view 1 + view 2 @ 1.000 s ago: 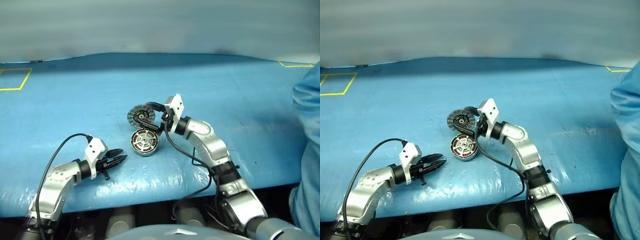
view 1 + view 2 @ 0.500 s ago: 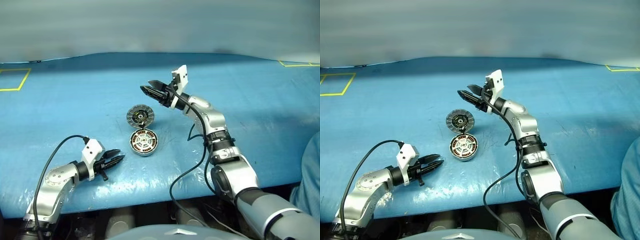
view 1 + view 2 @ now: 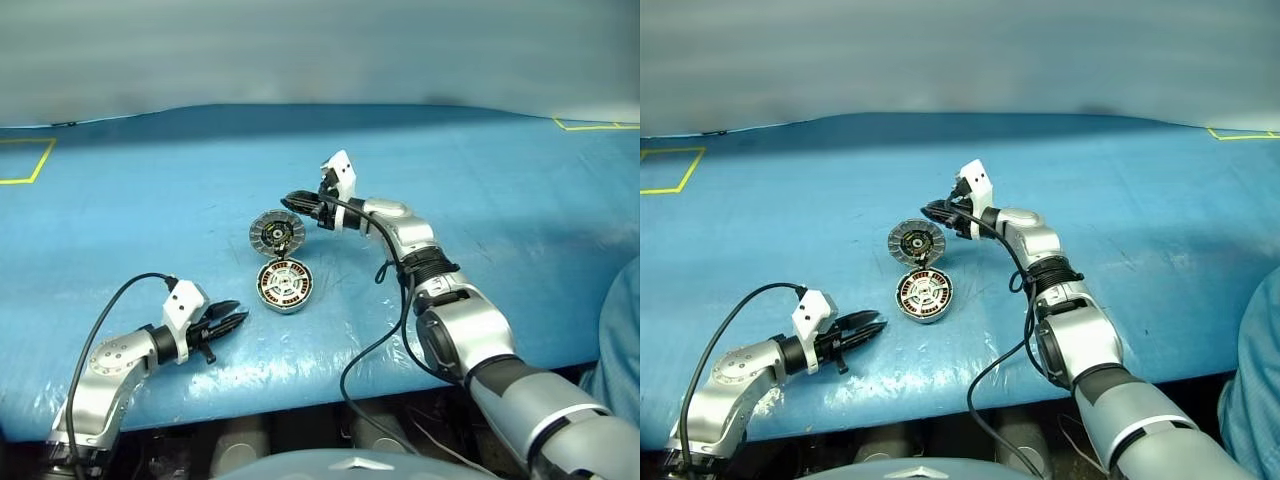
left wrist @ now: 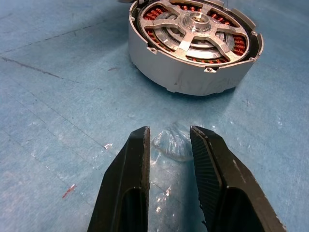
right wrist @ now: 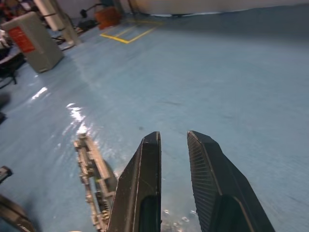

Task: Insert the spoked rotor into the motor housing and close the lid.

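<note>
My right claw (image 3: pixel 292 203) has moved down toward the lid and closed most of the way on nothing, leaving it propped on edge just behind the motor housing (image 3: pixel 283 286) with the spoked rotor (image 4: pixel 195 30) seated, while the left claw (image 3: pixel 236 318) idles slightly parted on the desk (image 3: pixel 120 220), so closing remains.

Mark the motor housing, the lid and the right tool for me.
motor housing (image 4: pixel 193 79): left wrist view, on its silver side wall.
lid (image 3: pixel 277 234): left eye view, on its finned dark face, propped on edge just beyond the housing.
right tool (image 3: pixel 292 203): left eye view, between its black fingertips, above the lid.
</note>
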